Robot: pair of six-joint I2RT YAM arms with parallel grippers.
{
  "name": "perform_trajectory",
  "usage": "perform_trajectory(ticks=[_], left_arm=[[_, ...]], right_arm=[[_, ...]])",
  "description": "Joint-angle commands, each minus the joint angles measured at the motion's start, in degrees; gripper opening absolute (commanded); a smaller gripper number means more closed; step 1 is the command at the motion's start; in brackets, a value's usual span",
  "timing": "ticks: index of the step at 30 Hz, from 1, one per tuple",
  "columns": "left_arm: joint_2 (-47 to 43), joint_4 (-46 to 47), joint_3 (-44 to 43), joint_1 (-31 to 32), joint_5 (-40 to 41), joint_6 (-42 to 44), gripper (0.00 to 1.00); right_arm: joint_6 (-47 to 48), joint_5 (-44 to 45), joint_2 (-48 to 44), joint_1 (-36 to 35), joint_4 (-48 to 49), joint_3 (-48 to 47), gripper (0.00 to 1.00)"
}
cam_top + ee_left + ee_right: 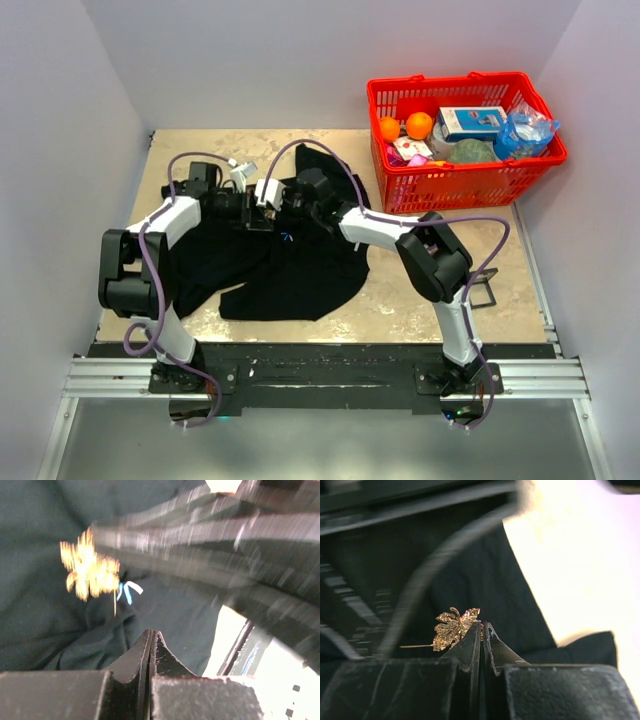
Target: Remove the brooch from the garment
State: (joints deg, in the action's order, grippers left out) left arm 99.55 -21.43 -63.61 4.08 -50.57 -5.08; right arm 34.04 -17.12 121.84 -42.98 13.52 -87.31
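Garment (290, 265) is seen from above, crumpled on the bench (400, 300), with the left arm (180, 215) and the right arm (375, 228) met over its upper middle. The brooch cannot be made out at this size.

In the left wrist view, the left gripper (151, 642) is clenched, and no cloth can be seen nipped between its tips. The brooch (90, 572), a blurred gold leaf, is shown up and to the left against the dark cloth, with a small blue-and-white tag (128, 591) just beside it.

In the right wrist view, the right gripper (482, 630) is closed, and the leaf appears to be nipped by its edge alone. Its pin (415, 646) is seen bare, pointing sideways.

Since so little metal is gripped, the brooch is best drawn away slowly along the line of the pin, without twisting. Should a thread catch, the cloth is better pressed down by the left gripper than tugged. Release is best delayed until the pin is well apart from the cloth.
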Motion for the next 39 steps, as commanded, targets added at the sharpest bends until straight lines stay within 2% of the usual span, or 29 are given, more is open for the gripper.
perform_trajectory(ticks=[1, 4, 6, 12, 17, 21, 25, 30, 35, 39], left_arm=[[-2.96, 0.78, -4.06, -1.70, -4.11, -0.99, 0.03], [-1.99, 0.07, -5.82, -2.49, -1.91, -0.02, 0.16], [-1.20, -0.01, -7.65, -3.11, -1.64, 0.33, 0.19], [0.29, -2.21, -15.29, -4.07, -4.18, 2.27, 0.20], [-0.14, -5.19, -18.12, -4.08, -2.79, 4.11, 0.20], [-2.42, -5.11, -15.24, -4.08, 2.12, 4.20, 0.22], [-5.32, -2.48, -10.13, -4.08, 5.03, 1.14, 0.29], [-9.46, -2.12, -5.57, -4.08, 8.28, 0.51, 0.35], [-12.34, -2.21, -3.37, -4.08, 8.38, -1.59, 0.36], [-15.70, -0.81, 0.76, -4.08, 6.71, -4.05, 0.38]], right_arm=[[7.53, 2.44, -3.80, -1.31, 10.21, 2.32, 0.00], [6.65, 4.81, -4.24, -1.32, 10.74, 2.23, 0.00], [5.60, 5.87, -4.77, -1.31, 9.95, 1.97, 0.00], [3.23, 9.56, -7.93, -1.23, 7.14, 1.53, 0.00], [1.12, 8.52, -11.62, -1.05, 3.37, 2.49, 0.00], [-1.25, 5.27, -16.01, -0.88, -3.30, 4.51, 0.00], [-3.01, 2.63, -19.18, -0.88, -7.44, 8.28, 0.00], [-8.98, 0.87, -20.85, -0.79, -14.91, 7.24, 0.00], [-11.01, -0.98, -23.22, -0.96, -19.05, 10.40, 0.00], [-11.46, -3.09, -22.96, -0.88, -28.26, 11.19, 0.00]])
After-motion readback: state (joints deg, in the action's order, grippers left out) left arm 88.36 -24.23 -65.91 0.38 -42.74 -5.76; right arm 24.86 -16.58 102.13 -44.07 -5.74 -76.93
